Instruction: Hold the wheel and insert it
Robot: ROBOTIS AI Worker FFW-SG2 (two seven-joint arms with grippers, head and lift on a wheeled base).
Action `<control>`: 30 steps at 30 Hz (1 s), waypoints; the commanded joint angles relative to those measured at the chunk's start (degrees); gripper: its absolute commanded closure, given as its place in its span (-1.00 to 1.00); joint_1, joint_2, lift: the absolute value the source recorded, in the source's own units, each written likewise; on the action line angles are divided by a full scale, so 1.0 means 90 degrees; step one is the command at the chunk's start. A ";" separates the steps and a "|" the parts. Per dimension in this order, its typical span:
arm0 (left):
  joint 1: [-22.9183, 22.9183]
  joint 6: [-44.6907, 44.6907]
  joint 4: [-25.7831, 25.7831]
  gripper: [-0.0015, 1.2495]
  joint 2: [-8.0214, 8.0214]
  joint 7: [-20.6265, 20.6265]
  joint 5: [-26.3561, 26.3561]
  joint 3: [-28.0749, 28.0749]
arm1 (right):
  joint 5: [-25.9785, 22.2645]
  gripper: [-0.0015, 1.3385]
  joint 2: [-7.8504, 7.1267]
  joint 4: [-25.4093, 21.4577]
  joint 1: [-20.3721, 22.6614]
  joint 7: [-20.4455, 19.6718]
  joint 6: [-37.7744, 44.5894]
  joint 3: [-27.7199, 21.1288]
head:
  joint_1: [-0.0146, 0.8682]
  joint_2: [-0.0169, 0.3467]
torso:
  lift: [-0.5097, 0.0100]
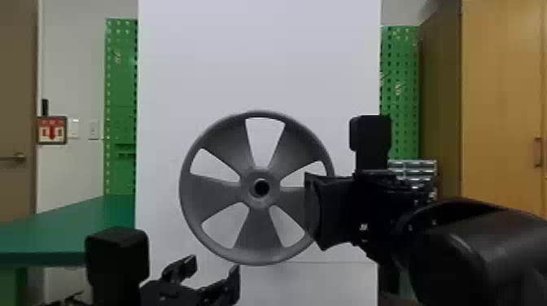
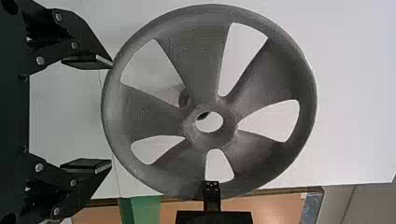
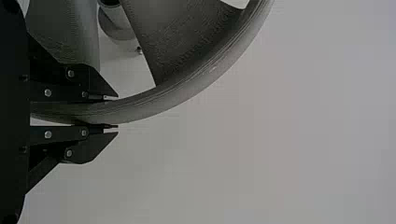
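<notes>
while the right gripper has the wheel pinched upright and the left gripper sits spread below, it's lining-up time: hub to the stub behind, then push.

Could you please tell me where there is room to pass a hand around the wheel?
Space seems free above the wheel, before the white board, and between its left rim and the green table. It is crowded at the right rim, where the right pincer grips, and below, by the open left pincer.
</notes>
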 commanded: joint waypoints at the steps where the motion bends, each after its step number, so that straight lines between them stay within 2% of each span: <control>1: -0.0001 0.0000 0.0000 -0.21 0.0001 -0.0004 0.0000 -0.0003 | 0.0007 0.64 0.0006 0.0116 -0.0043 -0.0001 -0.0060 0.0015 | -0.97 -0.75 | -0.92; 30: -0.0020 0.0000 0.0029 -0.21 0.0011 0.0006 0.0020 -0.0023 | 0.0115 0.64 0.0006 0.0614 -0.0161 -0.0001 -0.0480 0.0083 | -0.97 -0.75 | -0.92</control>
